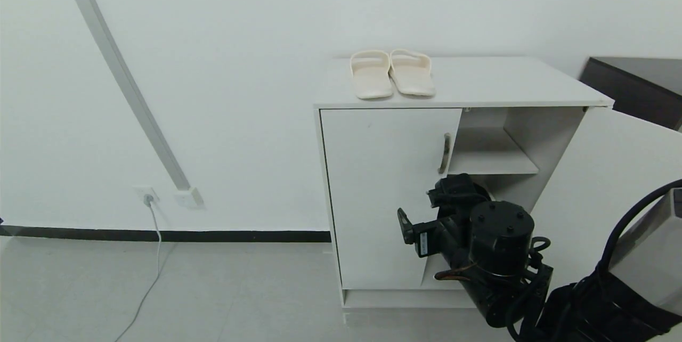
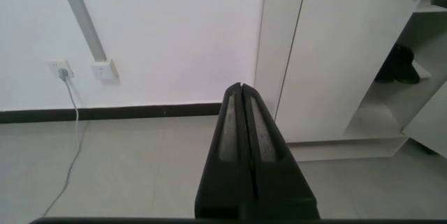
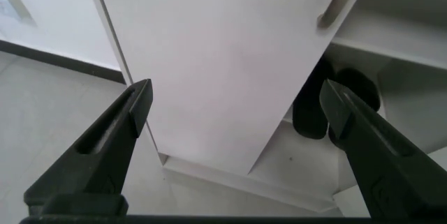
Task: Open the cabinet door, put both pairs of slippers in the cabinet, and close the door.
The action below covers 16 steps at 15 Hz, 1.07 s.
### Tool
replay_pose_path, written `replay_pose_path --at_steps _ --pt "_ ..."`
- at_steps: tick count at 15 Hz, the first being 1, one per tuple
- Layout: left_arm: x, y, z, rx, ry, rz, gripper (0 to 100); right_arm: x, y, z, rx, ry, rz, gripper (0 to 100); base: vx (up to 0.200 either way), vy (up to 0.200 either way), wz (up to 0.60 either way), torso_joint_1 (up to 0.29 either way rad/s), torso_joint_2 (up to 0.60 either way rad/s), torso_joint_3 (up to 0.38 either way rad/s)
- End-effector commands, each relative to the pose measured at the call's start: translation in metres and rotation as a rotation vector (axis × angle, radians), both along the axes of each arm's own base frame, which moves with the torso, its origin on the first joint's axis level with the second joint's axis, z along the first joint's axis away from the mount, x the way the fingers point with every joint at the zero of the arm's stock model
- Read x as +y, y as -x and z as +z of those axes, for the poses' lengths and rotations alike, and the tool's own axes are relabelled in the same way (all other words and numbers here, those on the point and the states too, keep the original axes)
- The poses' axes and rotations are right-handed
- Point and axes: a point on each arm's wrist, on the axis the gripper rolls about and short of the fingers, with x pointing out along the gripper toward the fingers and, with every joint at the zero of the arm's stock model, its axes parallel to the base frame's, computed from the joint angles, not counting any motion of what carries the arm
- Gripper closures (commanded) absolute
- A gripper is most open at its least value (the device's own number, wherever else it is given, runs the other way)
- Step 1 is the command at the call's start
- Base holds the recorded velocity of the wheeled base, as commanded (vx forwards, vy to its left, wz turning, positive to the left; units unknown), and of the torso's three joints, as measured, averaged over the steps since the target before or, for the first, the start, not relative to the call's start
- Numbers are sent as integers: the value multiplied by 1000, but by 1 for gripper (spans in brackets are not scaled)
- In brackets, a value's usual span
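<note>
A white cabinet [image 1: 469, 98] stands against the wall, its left door [image 1: 383, 193] closed and its right door [image 1: 602, 182] swung open. A cream pair of slippers [image 1: 391, 73] lies on its top. A black pair of slippers [image 3: 335, 102] stands inside on the lower shelf, also seen as black slippers [image 2: 398, 63] from the left wrist. My right gripper [image 3: 236, 91] is open and holds nothing, in front of the closed door near its handle [image 3: 339, 1]. In the head view the right gripper [image 1: 426, 206] is at the opening's lower part. My left gripper [image 2: 241, 91] is shut and holds nothing, low over the floor left of the cabinet.
A wall socket with a trailing cable [image 1: 146, 195] and a slanted grey conduit [image 1: 122, 73] are on the wall to the left. A dark piece of furniture [image 1: 634, 86] stands right of the cabinet. Grey floor [image 1: 213, 288] lies open to the left.
</note>
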Motion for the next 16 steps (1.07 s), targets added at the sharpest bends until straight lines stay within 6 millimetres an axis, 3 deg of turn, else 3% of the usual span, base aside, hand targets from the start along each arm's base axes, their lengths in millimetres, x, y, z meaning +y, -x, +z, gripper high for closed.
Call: replay_pose_path --at_steps 1,16 --pt "0 0 0 1 0 0 100 0 0 -1 2 3 1 0 0 0 0 183 -486 -305" --pt "0 0 0 0 0 0 100 -5 1 0 -3 15 -7 0 0 0 0 231 -551 -320"
